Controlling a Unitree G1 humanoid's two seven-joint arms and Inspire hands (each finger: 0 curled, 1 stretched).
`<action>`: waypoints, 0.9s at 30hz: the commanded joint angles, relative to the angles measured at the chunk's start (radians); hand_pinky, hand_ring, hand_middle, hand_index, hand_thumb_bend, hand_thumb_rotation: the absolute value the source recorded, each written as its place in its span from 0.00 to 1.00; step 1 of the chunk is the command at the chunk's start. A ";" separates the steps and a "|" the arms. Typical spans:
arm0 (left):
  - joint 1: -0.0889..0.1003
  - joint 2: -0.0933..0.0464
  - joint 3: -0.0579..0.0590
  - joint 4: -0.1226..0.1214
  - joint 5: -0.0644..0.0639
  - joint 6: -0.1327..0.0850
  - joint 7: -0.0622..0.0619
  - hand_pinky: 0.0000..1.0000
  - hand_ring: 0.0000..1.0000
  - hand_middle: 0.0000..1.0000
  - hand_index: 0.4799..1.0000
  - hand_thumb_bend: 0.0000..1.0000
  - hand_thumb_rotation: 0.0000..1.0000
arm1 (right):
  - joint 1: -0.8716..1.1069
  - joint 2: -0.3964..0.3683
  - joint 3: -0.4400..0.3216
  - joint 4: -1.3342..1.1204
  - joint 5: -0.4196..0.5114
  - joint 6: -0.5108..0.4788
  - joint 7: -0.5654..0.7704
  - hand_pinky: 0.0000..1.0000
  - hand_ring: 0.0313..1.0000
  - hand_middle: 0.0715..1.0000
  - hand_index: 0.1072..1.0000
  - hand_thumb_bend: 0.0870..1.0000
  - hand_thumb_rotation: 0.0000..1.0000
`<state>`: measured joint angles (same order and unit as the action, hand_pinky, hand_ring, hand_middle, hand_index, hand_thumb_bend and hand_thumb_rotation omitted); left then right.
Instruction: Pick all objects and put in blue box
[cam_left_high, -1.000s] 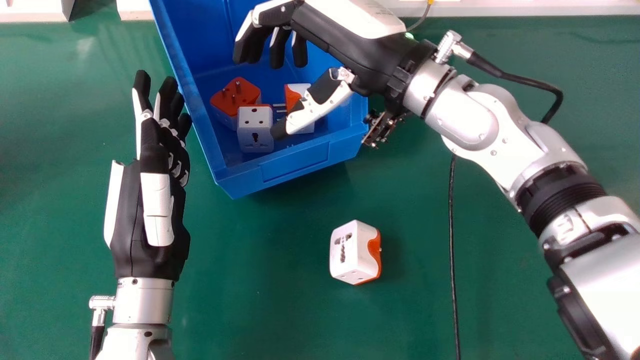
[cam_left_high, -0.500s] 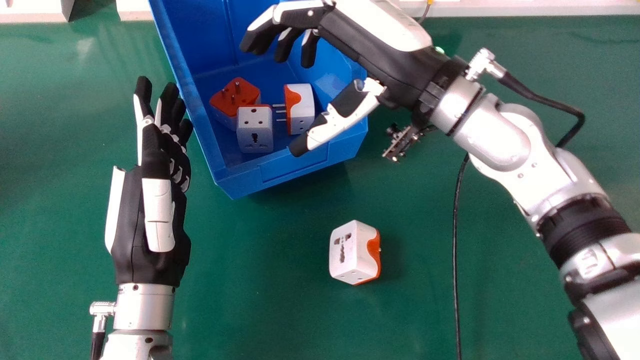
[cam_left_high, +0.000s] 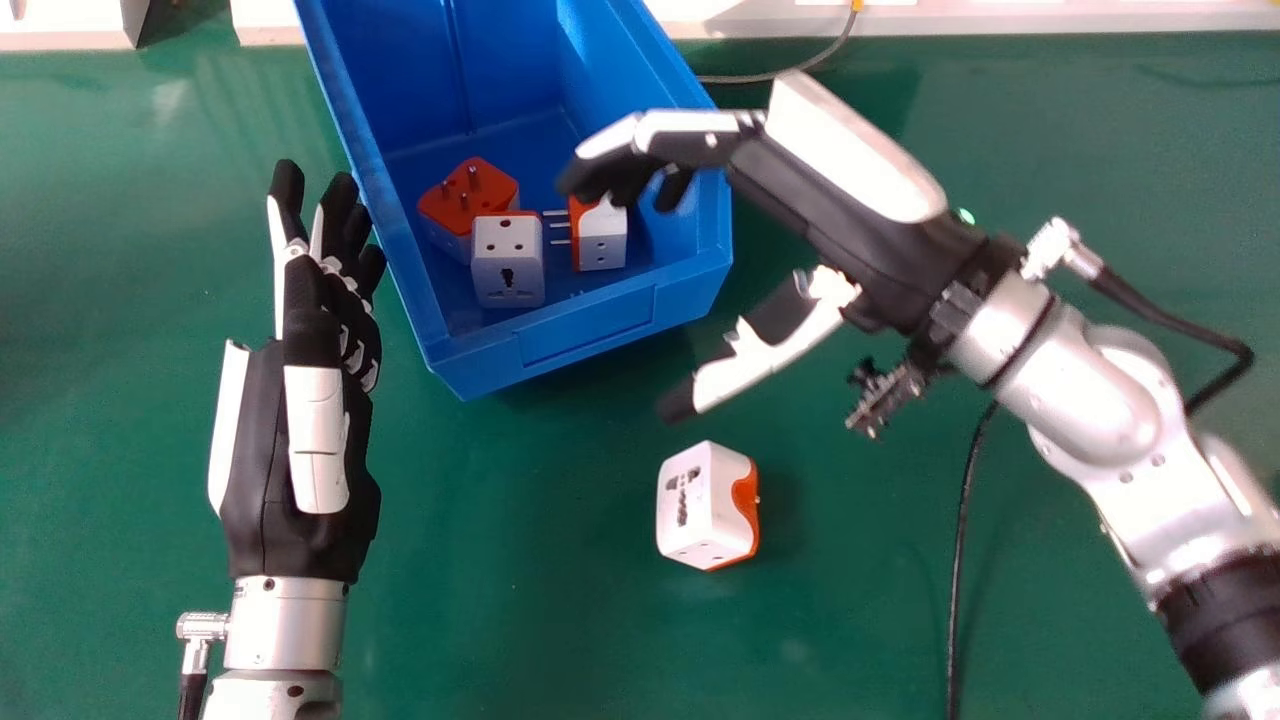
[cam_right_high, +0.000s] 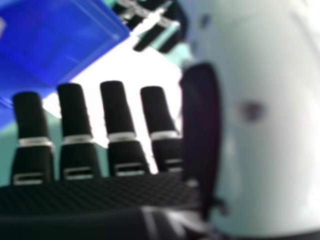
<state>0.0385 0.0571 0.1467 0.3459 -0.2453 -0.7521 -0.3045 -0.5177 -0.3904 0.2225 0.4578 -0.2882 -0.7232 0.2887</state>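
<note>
White-and-orange plastic adapter (cam_left_high: 700, 505) on green tabletop (cam_left_high: 500, 620), room around it, nearer you than blue plastic box (cam_left_high: 590, 335). Your right hand (cam_left_high: 840, 215), fingers spread, hangs across box's right rim; left hand (cam_left_high: 300, 450), fingers straight, beside left wall; black cable (cam_left_high: 960, 560) right of adapter.

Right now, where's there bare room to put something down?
The green table is bare between the left hand and the loose plug, and between that plug and the black cable. It's crowded at the near end of the blue box: three plugs, with the right hand partly overhead.
</note>
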 joint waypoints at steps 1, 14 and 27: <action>0.005 0.002 -0.005 -0.032 0.002 -0.006 -0.003 1.00 1.00 1.00 1.00 0.83 1.00 | 0.016 -0.014 -0.026 -0.057 0.029 0.007 0.003 0.60 0.65 0.68 0.67 0.94 0.09; 0.012 0.010 -0.003 -0.063 0.000 0.014 -0.002 1.00 1.00 1.00 1.00 0.84 1.00 | 0.149 -0.043 -0.045 -0.172 0.038 0.039 0.032 0.61 0.67 0.70 0.69 0.94 0.12; 0.009 0.008 -0.003 -0.073 -0.023 0.028 -0.015 1.00 1.00 1.00 1.00 0.86 1.00 | 0.188 -0.044 -0.041 -0.208 0.056 0.101 0.099 0.65 0.71 0.75 0.74 0.95 0.17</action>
<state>0.0525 0.0595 0.1450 0.2954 -0.2622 -0.7184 -0.3094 -0.3291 -0.4252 0.1930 0.2814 -0.2660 -0.6217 0.3826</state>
